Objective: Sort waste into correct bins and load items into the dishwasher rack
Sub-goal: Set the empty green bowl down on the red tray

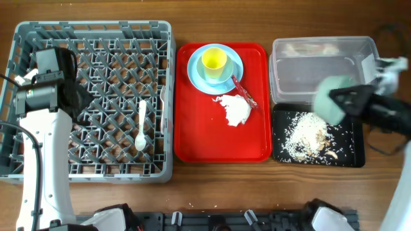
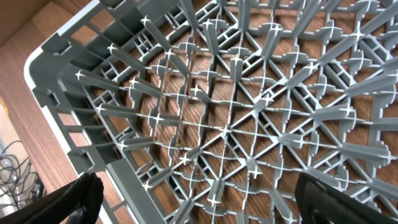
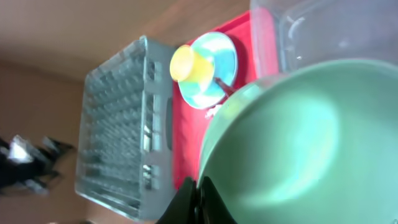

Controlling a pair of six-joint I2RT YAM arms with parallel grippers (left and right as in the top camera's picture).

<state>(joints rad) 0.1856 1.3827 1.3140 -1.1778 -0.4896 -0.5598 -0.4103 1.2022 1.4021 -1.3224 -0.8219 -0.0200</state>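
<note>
Emptying step, by the look of it: pale green bowl [image 1: 323, 106] pinched at its rim in right hand [image 3: 198, 198], held above where black tray [image 1: 358, 151] meets clear tub [image 1: 308, 74], 3 o'clock of bench. Rice scraps [image 1: 307, 136] already heaped in the tray. Left hand [image 2: 205, 202] spread wide, holding nothing, hovering over dishwasher rack [image 1: 96, 173] at 9 o'clock; spoon [image 1: 141, 125] lying inside. Next, probably: carry bowl toward 9 o'clock, set down on red tray. Left to sort on red tray: napkin [image 1: 236, 109], red wrapper [image 1: 243, 90], yellow cup [image 1: 214, 61] on blue plate [image 1: 199, 77].
</note>
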